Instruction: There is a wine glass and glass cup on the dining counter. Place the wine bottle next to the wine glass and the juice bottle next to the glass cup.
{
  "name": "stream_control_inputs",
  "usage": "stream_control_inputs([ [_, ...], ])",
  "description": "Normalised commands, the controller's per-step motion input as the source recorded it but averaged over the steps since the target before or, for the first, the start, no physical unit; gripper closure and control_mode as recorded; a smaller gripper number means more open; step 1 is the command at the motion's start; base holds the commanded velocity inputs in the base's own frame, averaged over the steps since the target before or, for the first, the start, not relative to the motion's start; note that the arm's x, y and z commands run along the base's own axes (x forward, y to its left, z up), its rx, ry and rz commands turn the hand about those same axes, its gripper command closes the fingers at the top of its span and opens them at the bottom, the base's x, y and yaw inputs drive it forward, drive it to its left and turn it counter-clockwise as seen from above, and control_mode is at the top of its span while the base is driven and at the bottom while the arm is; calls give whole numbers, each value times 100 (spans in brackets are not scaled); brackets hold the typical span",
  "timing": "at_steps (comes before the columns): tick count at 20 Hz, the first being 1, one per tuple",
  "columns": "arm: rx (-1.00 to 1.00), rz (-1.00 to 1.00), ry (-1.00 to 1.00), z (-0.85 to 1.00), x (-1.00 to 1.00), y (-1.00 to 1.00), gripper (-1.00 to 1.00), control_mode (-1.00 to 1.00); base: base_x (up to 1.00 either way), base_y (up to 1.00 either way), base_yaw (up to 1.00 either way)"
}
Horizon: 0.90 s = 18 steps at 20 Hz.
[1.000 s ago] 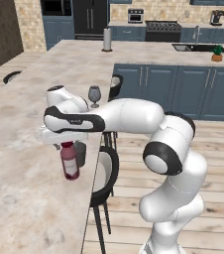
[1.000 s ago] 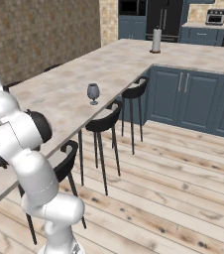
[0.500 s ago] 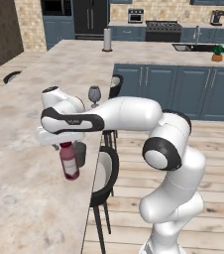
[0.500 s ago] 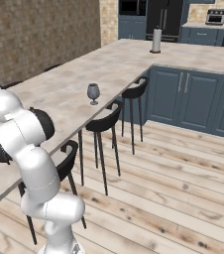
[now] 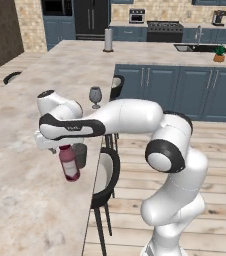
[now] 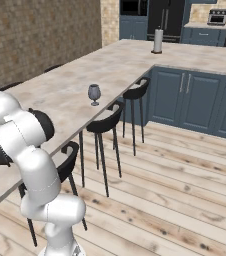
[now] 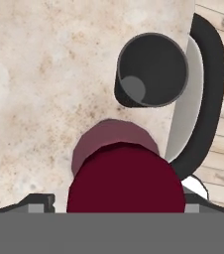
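My gripper is open around the juice bottle, a stout maroon bottle with a white label, which stands slightly tilted on the dining counter surface near its right edge. The glass cup, a dark tumbler, stands just right of the bottle, almost touching it. In the hand view the dark red cap of the juice bottle sits between my fingers, with the glass cup just beyond it. The wine glass stands farther along the same edge. The wine bottle is out of view.
Black bar stools line the counter's edge, and one lies directly beside the cup. A paper towel roll stands at the counter's far end. Blue cabinets and wooden floor lie to the right.
My hand has edged slightly left over the counter. The juice bottle stays beside the glass cup with almost no shift.
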Motion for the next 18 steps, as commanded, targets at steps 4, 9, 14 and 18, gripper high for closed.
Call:
stream_control_inputs([
  [4, 0, -2, -1, -6, 0, -13, -100, -100, 0, 0, 0],
  [9, 0, -1, 0, -1, 0, -18, -100, -100, 0, 0, 0],
  [14, 0, 0, 0, 2, 0, -12, -100, -100, 0, 0, 0],
  [18, 0, -3, 0, 16, -7, -1, -100, -100, 0, 0, 0],
])
